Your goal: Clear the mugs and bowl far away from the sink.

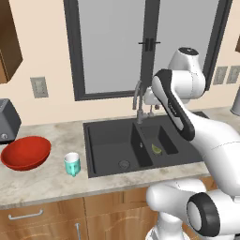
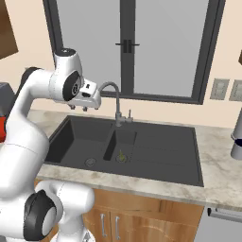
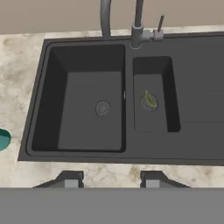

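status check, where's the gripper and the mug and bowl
Gripper open, empty, high over sink. Teal mug and red bowl on counter left of sink. Path unobstructed.

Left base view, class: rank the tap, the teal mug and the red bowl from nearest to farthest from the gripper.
1. Tap: right beside the gripper, behind the sink.
2. Teal mug: on the counter, just left of the sink.
3. Red bowl: farthest left, beyond the mug.
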